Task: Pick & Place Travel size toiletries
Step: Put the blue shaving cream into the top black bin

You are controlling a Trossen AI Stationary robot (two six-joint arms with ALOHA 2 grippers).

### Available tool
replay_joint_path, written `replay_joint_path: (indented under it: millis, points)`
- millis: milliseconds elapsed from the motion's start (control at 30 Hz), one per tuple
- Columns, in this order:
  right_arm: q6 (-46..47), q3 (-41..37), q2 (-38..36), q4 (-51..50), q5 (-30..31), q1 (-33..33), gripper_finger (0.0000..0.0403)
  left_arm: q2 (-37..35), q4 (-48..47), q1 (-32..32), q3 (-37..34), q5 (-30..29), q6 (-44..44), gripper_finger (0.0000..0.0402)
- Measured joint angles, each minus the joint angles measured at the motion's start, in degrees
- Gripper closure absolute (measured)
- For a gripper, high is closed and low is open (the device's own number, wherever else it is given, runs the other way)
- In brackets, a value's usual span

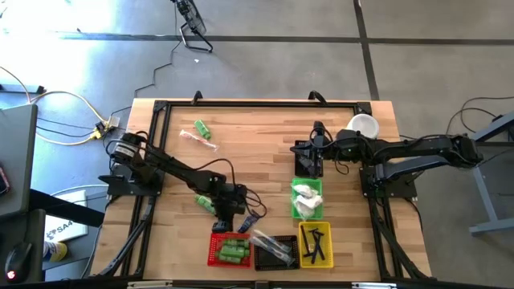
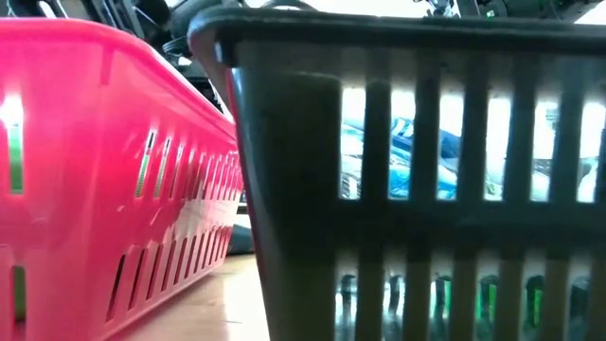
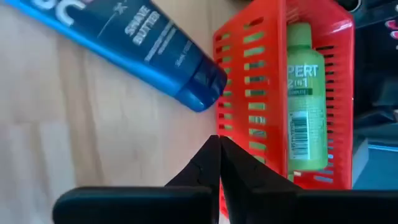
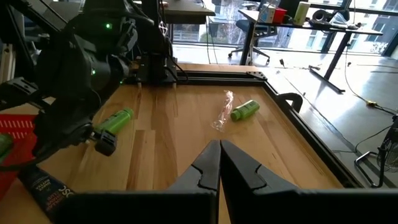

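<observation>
My left gripper [image 3: 218, 144] is shut and empty, slanting down beside the red basket [image 1: 230, 250], which holds green bottles [image 3: 305, 93]. A dark blue tube [image 3: 143, 50] lies flat on the table just beyond the fingertips, also seen from above [image 1: 250, 221]. One green bottle [image 1: 202, 201] lies by the left arm. Another green bottle [image 1: 201, 128] and a clear-wrapped item [image 1: 193, 138] lie at the far left. My right gripper [image 1: 299, 157] hangs shut and empty above the table's far middle. My left gripper's shut fingertips [image 3: 214, 152] stand right at the red basket's outer wall [image 3: 231, 124], slanting down from above. Whether they touch it I cannot tell.
A black basket [image 1: 273, 251] with clear-wrapped items, a yellow basket [image 1: 316, 245] with black combs and a green basket [image 1: 307, 201] with white packets stand near the front middle. A white cup [image 1: 363, 125] sits at the far right. Bare wood lies between the arms.
</observation>
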Motion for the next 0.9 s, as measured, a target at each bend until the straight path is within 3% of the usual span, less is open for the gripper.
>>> replay_joint_path:
  millis: [267, 733, 900]
  points:
    - [-0.1, 0.0, 0.0, 0.0, 0.0, 0.0, 0.0401, 6.2, 13.2, 0.1, 0.2, 5.1, -0.9, 0.0401]
    - [-0.1, 0.0, 0.0, -0.4, 0.0, 0.0, 0.0401, 6.6, 27.1, 5.2, -0.1, -6.2, 9.2, 0.0401]
    - [-0.1, 0.0, 0.0, -0.4, 0.0, 0.0, 0.0401, 6.6, 25.0, 9.0, 0.0, -7.5, 9.3, 0.0401]
